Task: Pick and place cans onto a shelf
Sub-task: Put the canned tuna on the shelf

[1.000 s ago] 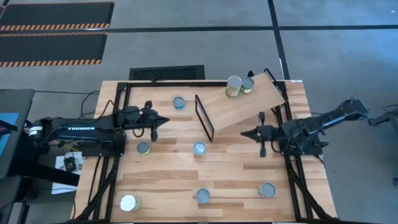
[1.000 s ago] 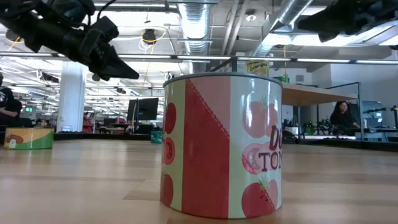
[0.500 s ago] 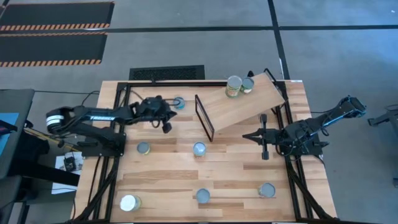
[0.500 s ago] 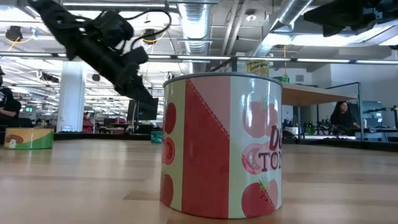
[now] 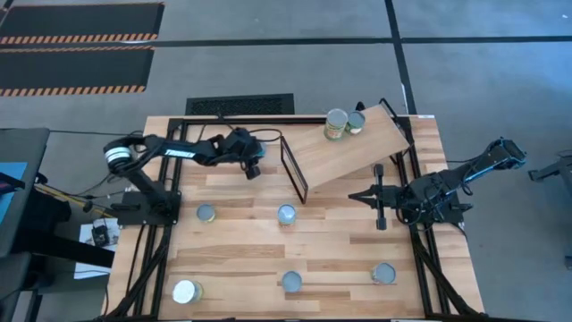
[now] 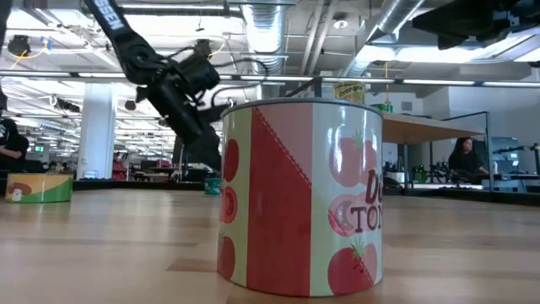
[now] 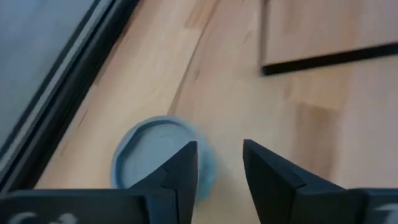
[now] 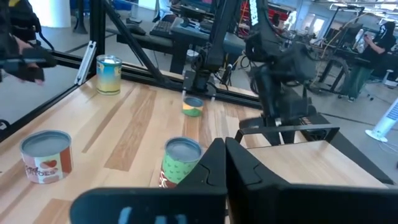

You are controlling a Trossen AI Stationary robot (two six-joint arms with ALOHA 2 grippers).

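A planked light-wood tabletop (image 5: 268,250) is seen from above, edged by a black metal frame and standing on grey floor; hazard-striped mats lie beyond it. At table height an open industrial room with ducts, pipes and strip lights is seen behind, and a seated person (image 6: 464,160) is visible far off.

The left gripper (image 5: 254,163) is reached out over the far part of the table, angled downward. In its wrist view the two dark fingers (image 7: 183,168) are parted by a narrow gap with nothing between them. A blue-grey-topped can (image 7: 152,158) stands on the wood directly below, partly covered by one fingertip and offset to one side of the gap. The black frame (image 5: 294,168) at the left end of the shelf (image 5: 353,148) lies just beyond the gripper.

The right gripper (image 5: 354,194) is held by the shelf's near edge, its fingers pressed together and empty. Ahead of it a green-labelled can (image 8: 180,160) stands close, with a tomato can (image 8: 45,155) off to one side.

Two cans (image 5: 336,124) stand touching at the far edge of the shelf. A tomato-labelled can (image 6: 299,196) fills the table-height view.
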